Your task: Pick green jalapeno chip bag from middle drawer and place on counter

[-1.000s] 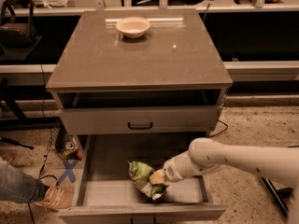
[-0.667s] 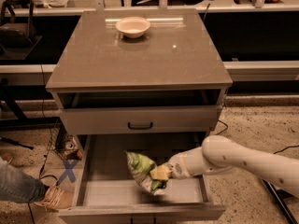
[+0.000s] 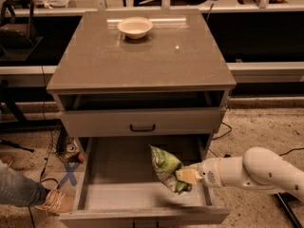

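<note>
The two-finger gripper (image 3: 188, 176), at the end of a smooth white arm (image 3: 259, 171) that reaches in from the right, pinches the crumpled green foil chip bag (image 3: 165, 166) by its lower right part. The bag stands up and leftward from the grip, over the right half of the wide grey pulled-out middle drawer (image 3: 85, 177), and looks clear of the drawer floor, though how far it is off the floor cannot be told.

The bag is probably very light and soft, mostly air and thin foil. It will crush and fold instead of resisting, and its glossy skin may slide between the pads. A pinch on a gathered fold or a sealed edge should hold better than one on the puffed middle. The present hold sits low on the bag, so the free upper part may flop or swing as the arm moves.

Directly above the open drawer sits the grey upper drawer front with a curved black handle (image 3: 142, 127), and above that the thin overhanging edge of the glossy grey-brown square counter (image 3: 142, 61). The bag can rise out through the drawer's open top. A lift too close to the cabinet would risk brushing that panel or the counter lip.

On the counter a small white bowl (image 3: 135, 27) stands near the back edge. The front and sides offer broad flat room for setting down. A person's jeans-clad leg and tan shoe (image 3: 53, 201) lie at the left of the drawer, well apart from the arm's side.
</note>
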### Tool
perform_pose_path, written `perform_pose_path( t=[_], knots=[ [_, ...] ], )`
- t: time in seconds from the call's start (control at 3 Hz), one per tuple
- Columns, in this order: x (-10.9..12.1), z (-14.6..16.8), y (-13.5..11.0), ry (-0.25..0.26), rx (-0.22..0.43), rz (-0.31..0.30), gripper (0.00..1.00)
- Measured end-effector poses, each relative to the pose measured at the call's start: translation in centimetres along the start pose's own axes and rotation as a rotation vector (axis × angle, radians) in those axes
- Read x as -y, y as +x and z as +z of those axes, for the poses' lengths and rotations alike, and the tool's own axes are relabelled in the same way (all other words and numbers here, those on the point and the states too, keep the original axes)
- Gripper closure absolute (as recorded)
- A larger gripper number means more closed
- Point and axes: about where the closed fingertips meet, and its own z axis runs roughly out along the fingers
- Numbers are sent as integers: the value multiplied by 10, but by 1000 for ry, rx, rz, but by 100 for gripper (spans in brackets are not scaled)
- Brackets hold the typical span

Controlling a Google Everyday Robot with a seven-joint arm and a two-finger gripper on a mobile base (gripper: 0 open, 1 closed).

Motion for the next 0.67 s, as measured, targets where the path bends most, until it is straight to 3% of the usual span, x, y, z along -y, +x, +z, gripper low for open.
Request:
perform_pose_path(
  t=[0.67],
  knots=[
    [-1, -12, -8, 18, 29, -13, 100]
  ],
)
